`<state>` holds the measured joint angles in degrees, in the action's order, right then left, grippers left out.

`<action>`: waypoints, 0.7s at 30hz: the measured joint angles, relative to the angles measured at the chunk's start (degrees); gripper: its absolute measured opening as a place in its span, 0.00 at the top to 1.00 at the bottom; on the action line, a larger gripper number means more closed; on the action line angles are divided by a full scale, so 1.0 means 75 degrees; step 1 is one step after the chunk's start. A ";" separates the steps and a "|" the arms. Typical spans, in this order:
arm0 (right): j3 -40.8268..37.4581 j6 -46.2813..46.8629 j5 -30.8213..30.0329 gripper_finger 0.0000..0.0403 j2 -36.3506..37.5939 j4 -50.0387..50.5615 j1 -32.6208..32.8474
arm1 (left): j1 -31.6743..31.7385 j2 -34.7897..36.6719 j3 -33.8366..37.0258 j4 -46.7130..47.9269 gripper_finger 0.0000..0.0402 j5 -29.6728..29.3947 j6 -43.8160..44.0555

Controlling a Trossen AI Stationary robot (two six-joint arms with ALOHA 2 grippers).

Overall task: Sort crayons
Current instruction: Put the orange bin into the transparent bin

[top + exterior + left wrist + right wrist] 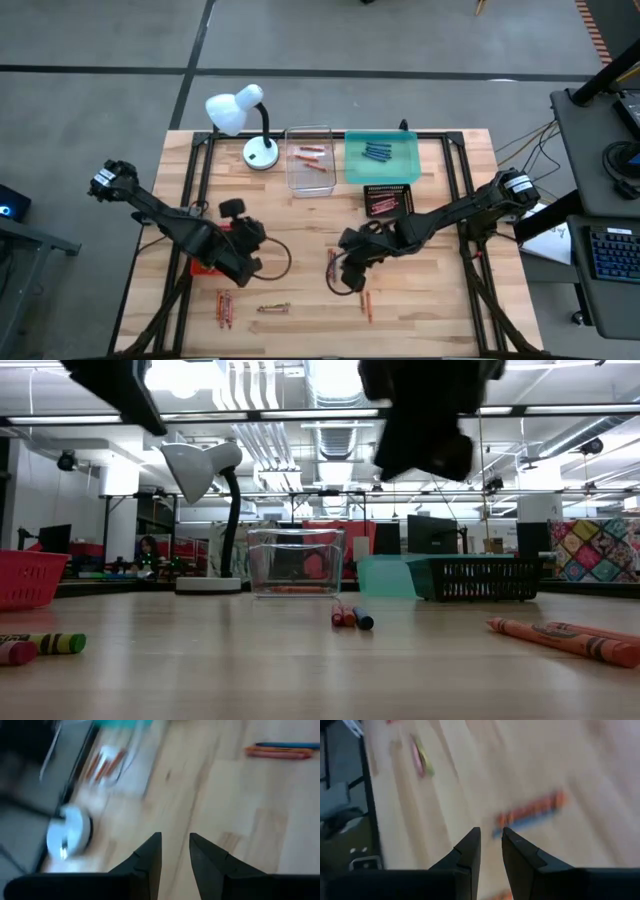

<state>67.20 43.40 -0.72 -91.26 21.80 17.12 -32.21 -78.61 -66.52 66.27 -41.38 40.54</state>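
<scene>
Left gripper point(175, 851) jaws slightly parted, empty, above bare desk point(300, 230), right gripper point(491, 845) jaws likewise narrowly apart, empty, orange and blue crayons point(530, 813) just beyond them.

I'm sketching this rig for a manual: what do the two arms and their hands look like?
Both arms are dark, jointed and slender, with a white-labelled cuff at each outer joint. Black cables loop beside the left hand and the right hand. In the wrist views each hand ends in two black, tapered, wedge-shaped fingers.
</scene>
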 joint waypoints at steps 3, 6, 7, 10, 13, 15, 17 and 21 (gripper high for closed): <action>0.0000 0.1331 0.0578 0.83 0.0000 0.0805 0.0015 | 0.0000 0.0000 0.0128 -0.0916 0.80 -0.0112 -0.1500; 0.0000 0.2566 0.1294 0.83 0.0000 0.1677 0.0154 | 0.0003 0.0000 0.0421 -0.1666 0.80 -0.0145 -0.2654; 0.0000 0.2978 0.1533 0.83 0.0000 0.1946 0.0251 | 0.0009 0.0000 0.0519 -0.1842 0.80 -0.0205 -0.2901; 0.0000 0.4127 0.2020 0.83 0.0000 0.2628 0.0576 | 0.0019 0.0012 0.0754 -0.1917 0.80 -0.0566 -0.3272; 0.0000 0.4989 0.2351 0.83 0.0000 0.3232 0.0836 | 0.0036 0.0110 0.0899 -0.1934 0.80 -0.0819 -0.3429; 0.0000 0.5462 0.2374 0.83 0.0000 0.3510 0.1004 | 0.0062 0.0235 0.1002 -0.2078 0.80 -0.0838 -0.3602; 0.0000 0.5918 0.2375 0.83 0.0000 0.3599 0.1152 | 0.0065 0.0428 0.1215 -0.2473 0.80 -0.0838 -0.3873; 0.0000 0.6621 0.2298 0.83 0.0000 0.3581 0.1389 | 0.0076 0.0947 0.1767 -0.3812 0.80 -0.0674 -0.4625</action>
<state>67.20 93.06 16.52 -91.26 48.66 27.54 -31.64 -71.51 -53.27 37.67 -46.43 5.85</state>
